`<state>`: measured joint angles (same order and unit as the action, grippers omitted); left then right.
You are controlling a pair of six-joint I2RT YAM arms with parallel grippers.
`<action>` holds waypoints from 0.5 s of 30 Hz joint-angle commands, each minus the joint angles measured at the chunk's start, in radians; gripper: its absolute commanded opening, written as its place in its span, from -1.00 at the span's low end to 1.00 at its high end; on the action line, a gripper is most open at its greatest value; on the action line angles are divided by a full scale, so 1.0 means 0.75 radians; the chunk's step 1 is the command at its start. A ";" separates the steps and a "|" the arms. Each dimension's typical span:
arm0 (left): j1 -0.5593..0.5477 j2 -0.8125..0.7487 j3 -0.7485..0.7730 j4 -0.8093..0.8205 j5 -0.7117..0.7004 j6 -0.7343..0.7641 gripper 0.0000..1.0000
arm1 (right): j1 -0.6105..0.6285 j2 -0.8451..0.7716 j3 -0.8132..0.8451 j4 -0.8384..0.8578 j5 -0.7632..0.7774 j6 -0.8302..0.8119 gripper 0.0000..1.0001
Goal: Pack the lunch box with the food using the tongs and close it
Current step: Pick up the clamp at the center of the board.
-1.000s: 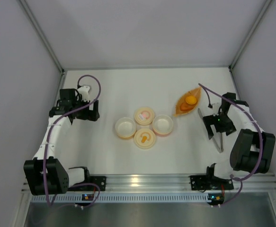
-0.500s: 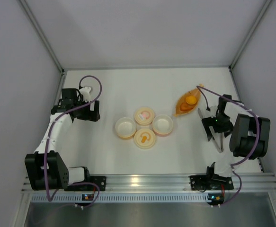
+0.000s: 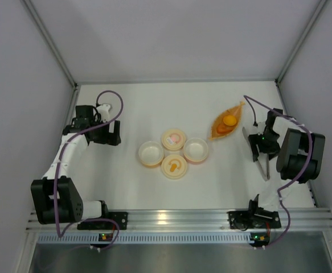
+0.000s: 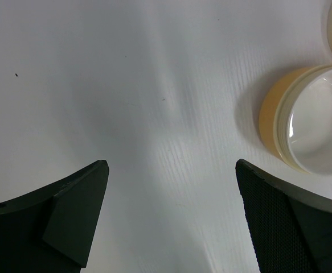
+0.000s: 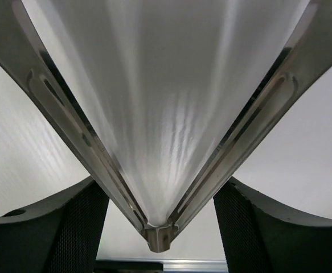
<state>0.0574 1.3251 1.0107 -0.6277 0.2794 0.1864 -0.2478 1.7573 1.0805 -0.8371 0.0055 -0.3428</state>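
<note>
The silver tongs point(image 3: 262, 163) lie on the table at the right, V-joint toward me. My right gripper point(image 3: 260, 148) is down over them. In the right wrist view the tongs point(image 5: 157, 227) run between the jaws, and both fingertips point(image 5: 91, 190) touch the outer edges of the two arms. The lunch box stands mid-table: a yellow-orange tub point(image 3: 151, 153), a pink tub point(image 3: 195, 150) and two cream lids point(image 3: 173, 139) point(image 3: 174, 166) beside them. An orange ball of food point(image 3: 229, 120) lies in the leaf dish. My left gripper point(image 3: 109, 135) hovers open at the left, empty point(image 4: 171, 170), with the yellow-orange tub point(image 4: 305, 125) off to its right.
The orange leaf-shaped dish point(image 3: 220, 131) sits between the tubs and the tongs. Grey walls enclose the table on three sides; the right wall is close behind my right arm. An aluminium rail point(image 3: 171, 219) with both arm bases runs along the near edge.
My right gripper's jaws have narrowed from wide open until they touch the tongs' arms, and the right arm has shifted slightly over them. The left arm has hardly moved.
</note>
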 commanded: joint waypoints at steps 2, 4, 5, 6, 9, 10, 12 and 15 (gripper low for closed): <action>0.001 0.011 0.049 0.058 0.024 0.013 0.96 | -0.064 0.101 0.146 0.188 -0.077 0.050 0.34; 0.001 0.019 0.053 0.060 0.024 0.011 0.96 | -0.071 0.144 0.183 0.214 -0.087 0.052 0.34; 0.001 0.023 0.053 0.062 0.024 0.011 0.96 | -0.073 0.160 0.220 0.220 -0.103 0.048 0.33; 0.001 0.031 0.055 0.062 0.022 0.011 0.96 | -0.075 0.173 0.238 0.233 -0.110 0.046 0.33; 0.001 0.043 0.060 0.066 0.020 0.011 0.96 | -0.077 0.238 0.324 0.275 -0.144 0.038 0.33; 0.001 0.053 0.060 0.068 0.018 0.011 0.96 | -0.077 0.254 0.347 0.284 -0.150 0.040 0.33; 0.001 0.066 0.068 0.070 0.018 0.005 0.96 | -0.077 0.289 0.418 0.292 -0.175 0.042 0.34; 0.001 0.086 0.078 0.070 0.026 -0.003 0.96 | -0.077 0.328 0.453 0.337 -0.193 0.046 0.38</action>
<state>0.0574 1.3808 1.0260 -0.6201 0.2798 0.1856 -0.2966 1.9682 1.3853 -0.7124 -0.0734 -0.3119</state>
